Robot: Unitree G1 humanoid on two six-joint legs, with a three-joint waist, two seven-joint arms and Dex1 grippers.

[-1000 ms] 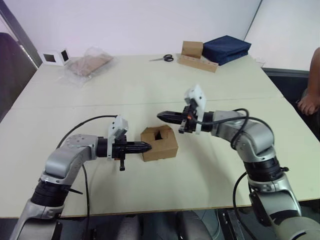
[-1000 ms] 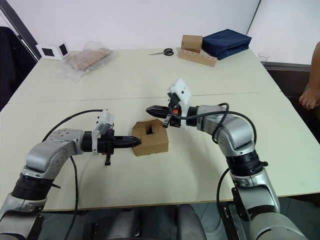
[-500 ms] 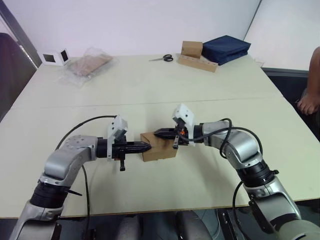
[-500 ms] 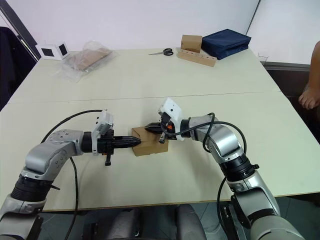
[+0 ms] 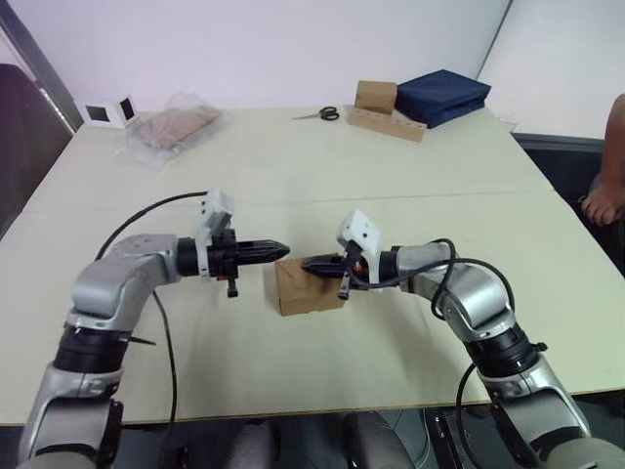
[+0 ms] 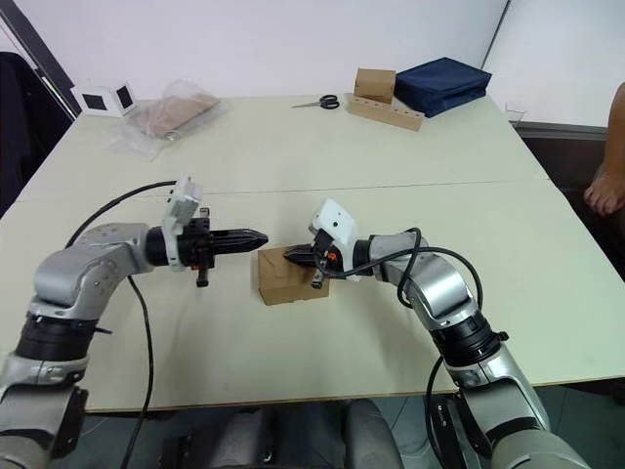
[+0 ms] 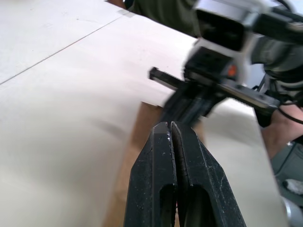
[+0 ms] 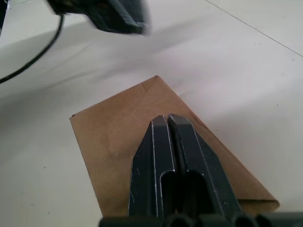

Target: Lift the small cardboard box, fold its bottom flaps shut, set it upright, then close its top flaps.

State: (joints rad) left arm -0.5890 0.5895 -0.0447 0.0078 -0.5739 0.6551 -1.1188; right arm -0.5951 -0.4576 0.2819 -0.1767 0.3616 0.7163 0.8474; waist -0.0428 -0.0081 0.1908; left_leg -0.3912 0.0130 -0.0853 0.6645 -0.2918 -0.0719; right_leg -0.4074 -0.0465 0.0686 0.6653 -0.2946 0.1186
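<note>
On the bench [image 5: 410, 166], near its front edge: small cardboard box [image 5: 308, 291], top flaps flat.
Right gripper [image 5: 311, 264] closed and empty, tips pressed on box top; left gripper [image 5: 280, 249] closed, empty, raised just beside the box's left edge.

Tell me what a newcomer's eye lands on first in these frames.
The small cardboard box on the table near its front edge, with both arms converging on it. The right pincer, shut, rests on the box's top, where the flaps look flat; the left pincer, also shut, hovers just off the box's upper left corner. At the far edge lie a plastic-wrapped bundle, scissors and a dark blue bag.
</note>
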